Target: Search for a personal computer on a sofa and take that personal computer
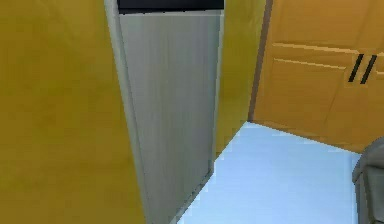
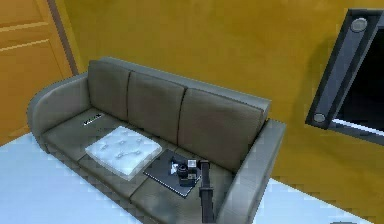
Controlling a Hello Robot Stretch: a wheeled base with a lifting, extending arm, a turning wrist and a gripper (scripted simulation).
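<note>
Arm bar [image 2: 206, 200] rises from arm side view's bottom edge, gripper [image 2: 181, 170] at its far end w/ two white marker squares [image 2: 191, 163] beside it. Gripper sits at the personal computer [image 2: 158, 178], a dark flat slab lying on the sofa [image 2: 150, 100] seat toward the view's right. Can't tell if it's over or touching it, and can't tell whether it's grasping anything, since the slab lies on the seat right at the fingers. Just left of the slab: white pillow [image 2: 122, 150] flat on the middle seat, one corner near the slab. Further left, small thin item [image 2: 93, 120] on the end seat, too small to ID. Sofa is grey-olive w/ 3 back cushions, on pale floor [image 2: 40, 190] against yellow wall [image 2: 200, 40]. Dark-framed screen [image 2: 350, 70] on wall upper right, orange door [image 2: 25, 60] upper left. Fwd view: sofa's arm pokes in at lower right corner, then pale floor, tall grey panel [image 1: 170, 100] set in yellow wall, orange cabinet doors [image 1: 320, 70] w/ black handles [image 1: 362, 68] farthest.
</note>
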